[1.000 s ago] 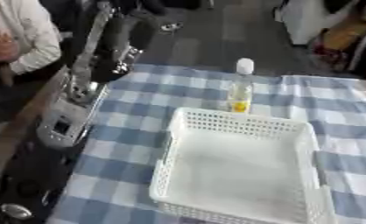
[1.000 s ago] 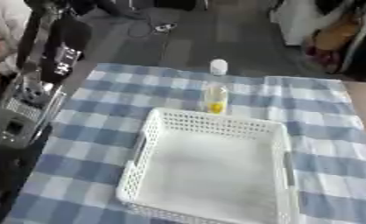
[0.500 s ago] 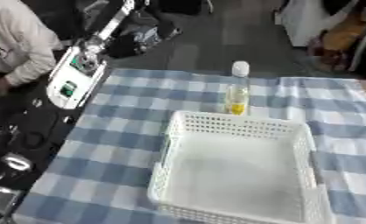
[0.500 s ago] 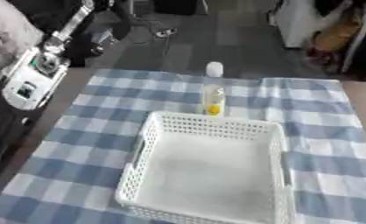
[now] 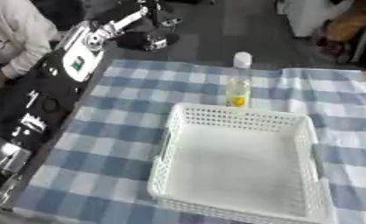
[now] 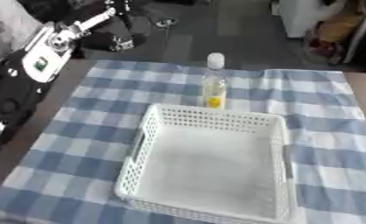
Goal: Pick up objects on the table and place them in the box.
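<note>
Left hand (image 5: 152,37) raised, far-left | bottle (image 5: 237,81) well apart, upright behind box (image 5: 240,166)

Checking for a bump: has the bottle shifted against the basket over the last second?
No. The bottle stands upright just behind the white basket's far rim, as before.

Your left arm (image 5: 60,83) is mostly black, with a white panel (image 5: 77,61) bearing a small green mark and silver joints.
</note>
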`<action>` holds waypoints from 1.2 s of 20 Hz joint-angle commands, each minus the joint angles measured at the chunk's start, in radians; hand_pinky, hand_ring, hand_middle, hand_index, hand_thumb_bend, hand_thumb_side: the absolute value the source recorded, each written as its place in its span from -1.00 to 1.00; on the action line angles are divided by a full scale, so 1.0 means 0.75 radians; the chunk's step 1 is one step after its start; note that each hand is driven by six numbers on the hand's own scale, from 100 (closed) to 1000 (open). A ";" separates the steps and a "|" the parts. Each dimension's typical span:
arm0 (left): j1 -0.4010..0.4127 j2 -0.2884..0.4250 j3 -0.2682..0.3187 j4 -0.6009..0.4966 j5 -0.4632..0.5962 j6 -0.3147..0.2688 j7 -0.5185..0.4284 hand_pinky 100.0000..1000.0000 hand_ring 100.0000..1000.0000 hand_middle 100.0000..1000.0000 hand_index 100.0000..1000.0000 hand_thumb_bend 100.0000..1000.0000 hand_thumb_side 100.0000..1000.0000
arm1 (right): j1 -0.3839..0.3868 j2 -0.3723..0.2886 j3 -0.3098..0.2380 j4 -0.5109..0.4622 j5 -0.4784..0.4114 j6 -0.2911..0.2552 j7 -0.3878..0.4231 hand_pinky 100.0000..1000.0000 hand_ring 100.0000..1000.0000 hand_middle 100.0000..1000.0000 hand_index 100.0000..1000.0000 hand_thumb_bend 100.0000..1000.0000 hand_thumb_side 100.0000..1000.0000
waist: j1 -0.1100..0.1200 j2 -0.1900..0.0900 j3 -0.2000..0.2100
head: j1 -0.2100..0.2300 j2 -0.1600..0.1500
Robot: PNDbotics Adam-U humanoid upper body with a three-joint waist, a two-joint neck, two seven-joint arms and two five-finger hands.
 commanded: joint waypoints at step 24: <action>-0.226 -0.141 0.044 0.457 -0.355 -0.135 -0.132 0.95 0.55 0.89 0.93 1.00 0.62 | -0.081 0.031 0.018 -0.014 -0.025 0.047 0.024 0.47 0.31 0.50 0.74 -1.00 1.00 | -0.006 0.020 -0.037 | 0.018 -0.007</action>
